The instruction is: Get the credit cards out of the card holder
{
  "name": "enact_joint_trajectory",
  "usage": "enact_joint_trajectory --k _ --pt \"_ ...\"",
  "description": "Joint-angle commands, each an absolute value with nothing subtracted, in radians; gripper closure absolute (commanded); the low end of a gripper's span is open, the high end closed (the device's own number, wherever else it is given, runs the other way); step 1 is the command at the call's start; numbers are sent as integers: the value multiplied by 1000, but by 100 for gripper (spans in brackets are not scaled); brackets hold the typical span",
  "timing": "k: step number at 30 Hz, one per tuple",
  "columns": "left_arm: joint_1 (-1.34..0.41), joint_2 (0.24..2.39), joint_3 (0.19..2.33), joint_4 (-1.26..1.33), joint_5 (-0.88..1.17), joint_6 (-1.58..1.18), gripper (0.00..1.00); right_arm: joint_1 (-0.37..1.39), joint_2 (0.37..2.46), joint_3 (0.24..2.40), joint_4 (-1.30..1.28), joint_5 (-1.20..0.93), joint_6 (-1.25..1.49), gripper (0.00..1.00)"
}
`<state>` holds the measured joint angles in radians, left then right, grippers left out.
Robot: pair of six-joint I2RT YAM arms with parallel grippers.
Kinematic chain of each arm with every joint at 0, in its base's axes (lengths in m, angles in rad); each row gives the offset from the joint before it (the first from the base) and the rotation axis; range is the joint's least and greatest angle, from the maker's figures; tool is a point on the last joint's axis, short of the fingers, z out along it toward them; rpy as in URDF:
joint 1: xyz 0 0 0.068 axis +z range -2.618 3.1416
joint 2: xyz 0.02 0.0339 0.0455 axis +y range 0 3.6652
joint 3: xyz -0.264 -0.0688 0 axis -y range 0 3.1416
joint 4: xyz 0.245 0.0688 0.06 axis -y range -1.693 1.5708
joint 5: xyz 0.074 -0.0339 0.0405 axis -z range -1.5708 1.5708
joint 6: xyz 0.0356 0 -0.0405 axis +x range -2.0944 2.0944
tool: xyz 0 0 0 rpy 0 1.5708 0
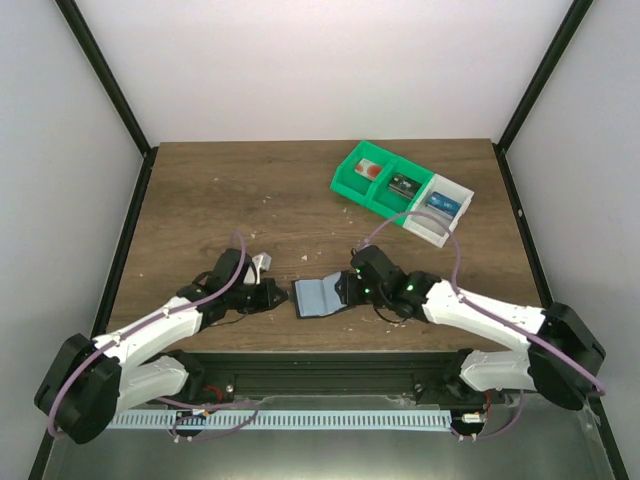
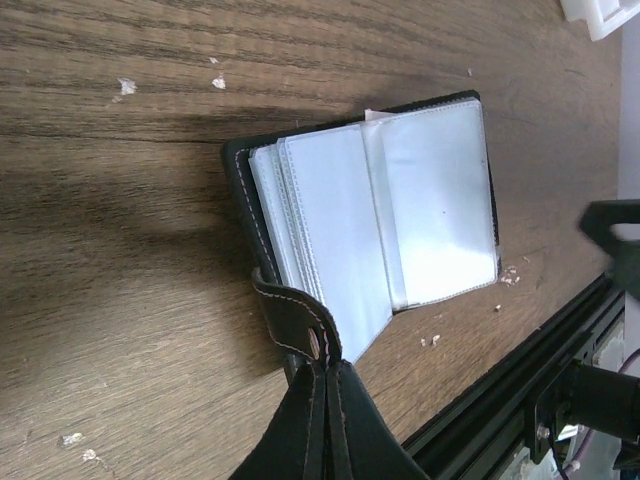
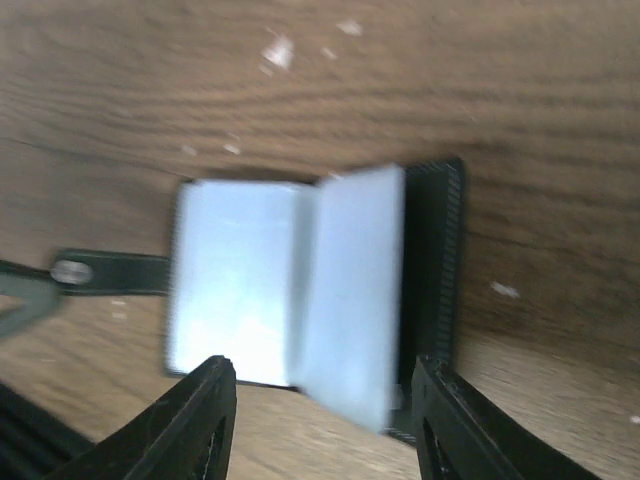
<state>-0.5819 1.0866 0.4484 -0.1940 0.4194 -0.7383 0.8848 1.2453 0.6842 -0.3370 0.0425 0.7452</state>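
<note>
The card holder [image 1: 318,296] lies open near the table's front edge, with pale blue-grey sleeves inside a black cover. In the left wrist view the card holder [image 2: 370,215] has its black side tab [image 2: 298,318] curling down into my left gripper [image 2: 330,378], which is shut on it. My left gripper [image 1: 283,297] sits just left of the holder. My right gripper [image 1: 345,288] hovers at the holder's right edge. It is open, and in the blurred right wrist view nothing sits between the fingers of the right gripper [image 3: 325,420], with the card holder [image 3: 290,290] just ahead of them. No credit card face shows in the sleeves.
A green bin [image 1: 385,180] joined to a white bin [image 1: 440,210] stands at the back right, each compartment holding a small card-like item. The table's front edge and a black rail [image 2: 520,370] lie just in front of the holder.
</note>
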Motion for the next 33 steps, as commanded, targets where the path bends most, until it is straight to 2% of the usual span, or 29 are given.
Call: enact_joint_trajectory --k 1,6,14,19,21,27,33 --pt "-574 1096 456 -165 442 -719 100 879 1173 766 -337 -19 742 50" --pt "-571 1108 450 -157 444 -710 100 879 1219 733 -229 -71 755 52" --pt "-565 1108 436 -152 443 -713 100 866 1385 678 -140 9 768 58" --pt "-550 1101 431 -168 416 -729 100 851 1465 615 -94 -8 786 70" --pt "-545 1099 438 -179 411 -734 95 851 1469 583 -79 0 799 75" --pt "-543 1117 447 -147 415 -724 61 850 1472 529 -52 0 800 86" --pt "-542 1163 401 -30 343 -742 48 851 1462 503 -39 -6 812 87"
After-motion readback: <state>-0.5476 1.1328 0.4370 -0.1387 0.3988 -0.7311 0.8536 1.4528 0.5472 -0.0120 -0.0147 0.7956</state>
